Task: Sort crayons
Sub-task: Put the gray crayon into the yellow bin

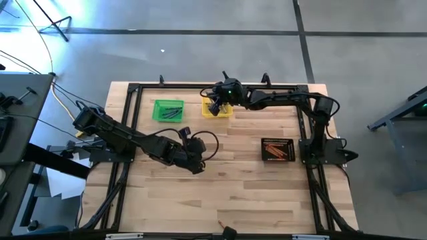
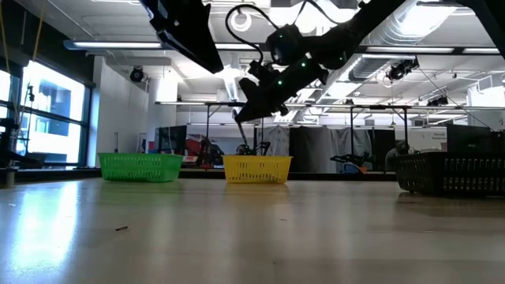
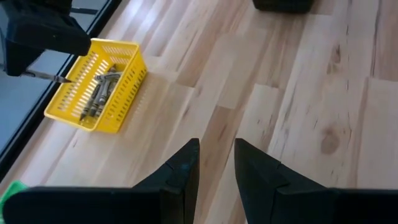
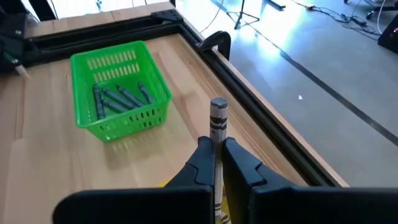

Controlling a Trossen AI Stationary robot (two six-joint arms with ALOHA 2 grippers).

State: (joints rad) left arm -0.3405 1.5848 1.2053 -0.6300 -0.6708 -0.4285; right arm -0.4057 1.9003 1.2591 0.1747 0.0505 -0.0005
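Right claw (image 4: 214,163): clamped on a grey crayon (image 4: 217,121) that stands upright between the fingers, its tip above them; in the high view, at upper centre of the frame over the yellow bin (image 1: 218,109).
Right arm (image 1: 287,99): stretched along the top edge of the surface from its base at right of frame.
Left claw (image 3: 216,163): parted with a narrow gap, holding nothing; in the high view, at centre-left of the frame over bare wood, well apart from all bins.
Left arm (image 1: 127,137): reaching in from the left edge of the frame.
Yellow bin: several grey crayons (image 3: 99,93) lying inside, seen at upper left of the left wrist view.
Green bin (image 1: 168,111): upper centre-left of the high view, just left of the yellow bin; dark grey-green crayons (image 4: 118,98) lying inside.
Black bin (image 1: 277,149): right of centre in the high view; orange-red crayons (image 1: 276,153) inside.
Loose crayon (image 1: 221,223): orange-red, alone near the bottom edge of the high view.
Surface (image 1: 233,193): pale wooden planks within a black frame.
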